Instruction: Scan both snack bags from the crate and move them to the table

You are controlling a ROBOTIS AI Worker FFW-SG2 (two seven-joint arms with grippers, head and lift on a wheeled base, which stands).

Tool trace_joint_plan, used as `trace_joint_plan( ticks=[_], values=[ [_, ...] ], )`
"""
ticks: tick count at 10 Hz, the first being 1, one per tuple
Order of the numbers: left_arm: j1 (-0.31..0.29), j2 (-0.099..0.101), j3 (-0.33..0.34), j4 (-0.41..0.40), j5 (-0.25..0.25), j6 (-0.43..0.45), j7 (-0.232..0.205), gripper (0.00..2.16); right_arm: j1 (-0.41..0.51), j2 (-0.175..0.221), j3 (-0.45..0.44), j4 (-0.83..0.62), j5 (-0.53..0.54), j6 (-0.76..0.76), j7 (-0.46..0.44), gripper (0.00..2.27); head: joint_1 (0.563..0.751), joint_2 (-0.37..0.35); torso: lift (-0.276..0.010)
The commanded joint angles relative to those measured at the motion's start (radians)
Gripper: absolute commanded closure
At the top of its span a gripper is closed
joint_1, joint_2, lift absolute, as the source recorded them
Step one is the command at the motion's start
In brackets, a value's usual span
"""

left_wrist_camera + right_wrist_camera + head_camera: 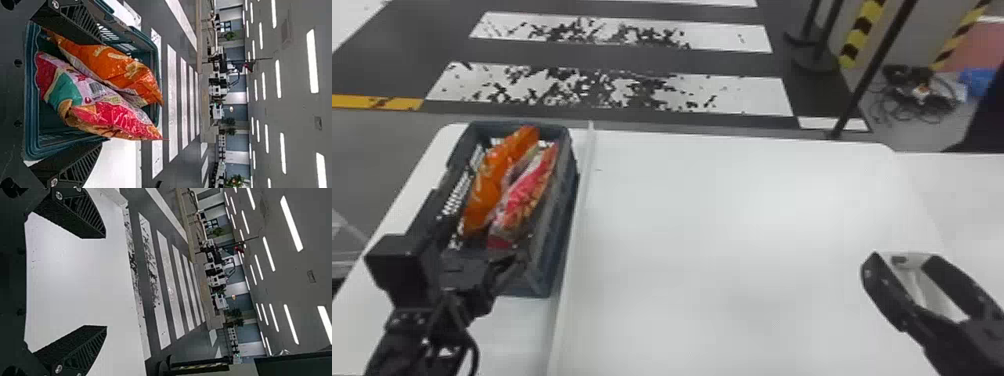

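Note:
At the near end of the dark blue-green crate, my left gripper is held over the crate's rim. Two snack bags stand side by side in the crate, an orange one on the left and a pink-red one on the right. In the left wrist view my left gripper is open, its fingers spread on either side of the orange bag and the pink-red bag, neither gripped. Idle over the table's right side, my right gripper is open; the right wrist view shows the gripper holding nothing.
The crate stands at the left of the white table, beside a raised white strip running front to back. Beyond the far edge are striped floor markings, a thin black pole and a tangle of cables.

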Motion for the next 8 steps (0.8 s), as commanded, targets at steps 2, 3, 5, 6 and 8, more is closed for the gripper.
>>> trace_joint_plan(
  ticks=[2,3,5,6,8],
  values=[
    [-0.022,0.0,-0.001,0.008,-0.003,0.026,-0.001,0.15,-0.002,0.001,-0.001,0.003,-0.001,0.003,0.0,0.11,0.695,-0.039,-0.087],
    [-0.028,0.001,0.001,0.011,-0.001,0.029,-0.007,0.16,-0.002,0.001,-0.003,0.003,-0.001,0.0,0.0,0.11,0.695,-0.04,-0.087],
    [-0.036,0.001,0.01,0.012,0.01,0.036,-0.02,0.23,-0.002,0.001,-0.003,0.001,-0.001,0.0,0.0,0.11,0.695,-0.039,-0.087],
    [-0.042,0.0,0.01,0.014,0.011,0.051,-0.027,0.53,-0.002,0.001,-0.003,0.001,-0.001,0.0,0.0,0.11,0.695,-0.038,-0.087],
    [-0.048,-0.005,0.008,0.025,0.017,0.051,-0.017,1.49,-0.002,0.001,-0.004,0.003,-0.004,0.003,0.0,0.11,0.695,-0.039,-0.087]
  ],
)
